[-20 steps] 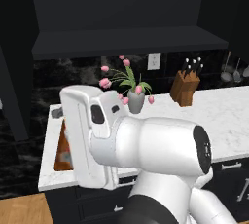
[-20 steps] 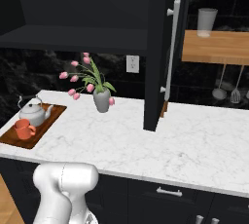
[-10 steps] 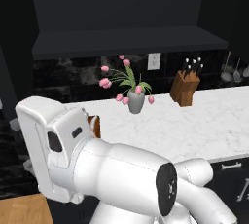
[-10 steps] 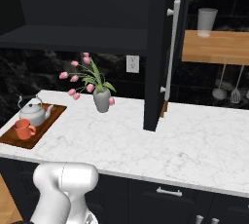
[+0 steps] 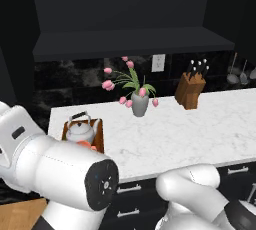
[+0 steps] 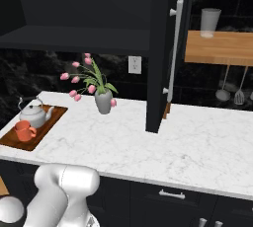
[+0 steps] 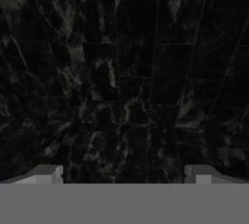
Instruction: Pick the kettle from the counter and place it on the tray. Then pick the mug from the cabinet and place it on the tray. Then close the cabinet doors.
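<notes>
Holding my tool (image 7: pixel 124 172) wide open and empty in front of dark veined wall, I judge two steps done: mug (image 6: pixel 23 130) and kettle (image 6: pixel 34 114) sit on the tray (image 6: pixel 45 126) at the desk's (image 6: pixel 197 147) left end. Only the cabinet doors remain, standing open edge-on over the desk. My elbow hangs just before the tray, so a careless swing toward the doors could sweep both off, and the handle (image 6: pixel 174 48) may slip my fingers.

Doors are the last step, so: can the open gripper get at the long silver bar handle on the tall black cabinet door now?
Probably not yet. The gripper faces dark marbled wall. The silver bar handle stands unobstructed above the white marble counter, far right of the arm.
</notes>
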You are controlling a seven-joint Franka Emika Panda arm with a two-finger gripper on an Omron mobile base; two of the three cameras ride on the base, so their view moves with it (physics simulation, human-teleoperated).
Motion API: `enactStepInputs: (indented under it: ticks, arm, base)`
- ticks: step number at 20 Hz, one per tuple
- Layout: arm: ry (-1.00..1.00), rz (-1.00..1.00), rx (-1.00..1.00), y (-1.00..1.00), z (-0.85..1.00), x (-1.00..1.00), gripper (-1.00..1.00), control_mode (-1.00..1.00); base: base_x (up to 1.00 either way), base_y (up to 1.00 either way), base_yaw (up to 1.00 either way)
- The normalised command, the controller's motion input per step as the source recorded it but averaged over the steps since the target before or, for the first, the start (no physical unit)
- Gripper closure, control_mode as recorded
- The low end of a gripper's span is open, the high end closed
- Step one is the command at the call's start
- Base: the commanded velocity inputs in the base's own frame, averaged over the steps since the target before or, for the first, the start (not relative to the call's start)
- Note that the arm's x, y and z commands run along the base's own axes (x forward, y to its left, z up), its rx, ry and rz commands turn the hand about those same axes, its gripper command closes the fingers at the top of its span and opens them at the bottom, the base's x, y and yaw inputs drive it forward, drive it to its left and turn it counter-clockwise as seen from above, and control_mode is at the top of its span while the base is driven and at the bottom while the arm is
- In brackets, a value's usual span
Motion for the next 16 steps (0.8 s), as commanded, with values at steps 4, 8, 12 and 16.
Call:
enactStepInputs:
  ticks: [4,8,12,16]
  arm:
    - [0.0,-0.06,-0.1,0.26,0.0,0.52,-1.0,-1.0]
    - [0.0,-0.09,-0.01,0.23,-0.08,0.42,-1.0,-1.0]
    - [0.0,-0.08,0.01,0.26,-0.12,0.35,-1.0,-1.0]
    - [0.0,-0.08,0.06,0.18,-0.12,0.33,-1.0,-1.0]
  base:
    - [0.0,0.0,0.0]
    - [0.0,0.0,0.0]
    - [0.0,0.0,0.0]
    - [0.0,0.0,0.0]
